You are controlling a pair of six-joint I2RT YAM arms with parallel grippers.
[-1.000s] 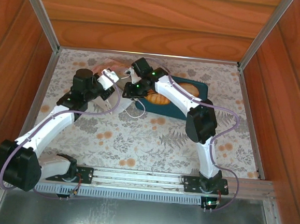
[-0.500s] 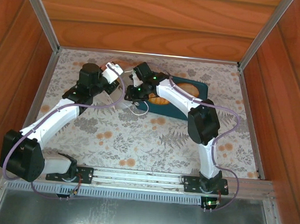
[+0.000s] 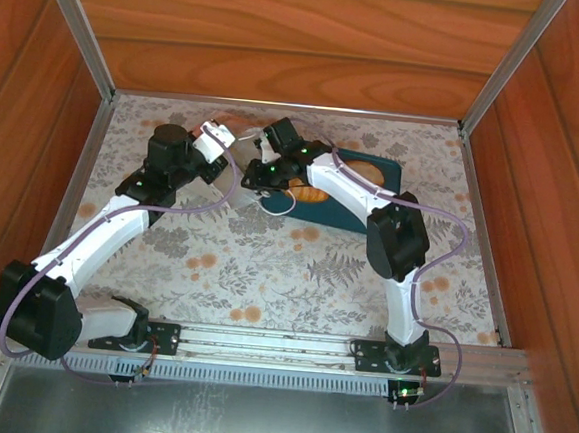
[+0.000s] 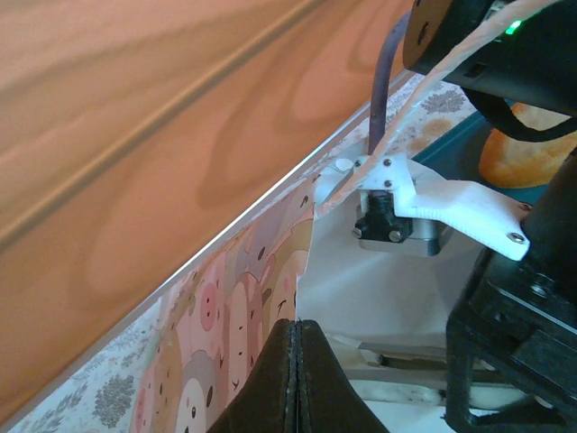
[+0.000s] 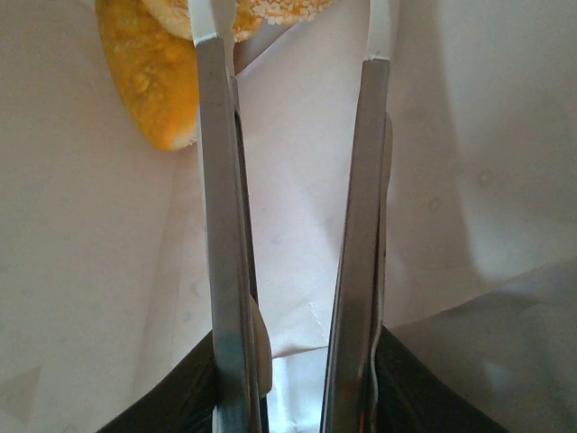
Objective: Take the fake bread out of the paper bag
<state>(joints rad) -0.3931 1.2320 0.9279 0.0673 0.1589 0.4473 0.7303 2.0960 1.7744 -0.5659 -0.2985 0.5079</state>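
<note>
right claw (image 5: 290, 36) reaches inside the paper bag (image 5: 90, 271), fingers a little apart, tips at the fake bread (image 5: 149, 86) lying deep in it; whether it grips a piece i can't tell. left claw (image 4: 293, 361) is closed on the bag's rim. just beside the bag, a teal tray (image 3: 366, 197) carries two golden rolls (image 3: 305, 191). the bread in the bag looks orange, one piece sugar-crusted.

You have one paper bag (image 4: 388, 289) and one teal tray (image 3: 375, 173). Fake bread, counted by view, comes to four: two inside the bag, an orange-gold piece (image 5: 149, 81) and a paler crumb-coated piece (image 5: 279, 7), plus two rolls (image 4: 527, 149) on the tray. Arms number two: the left arm (image 3: 107, 237) and the right arm (image 3: 398, 245).
</note>
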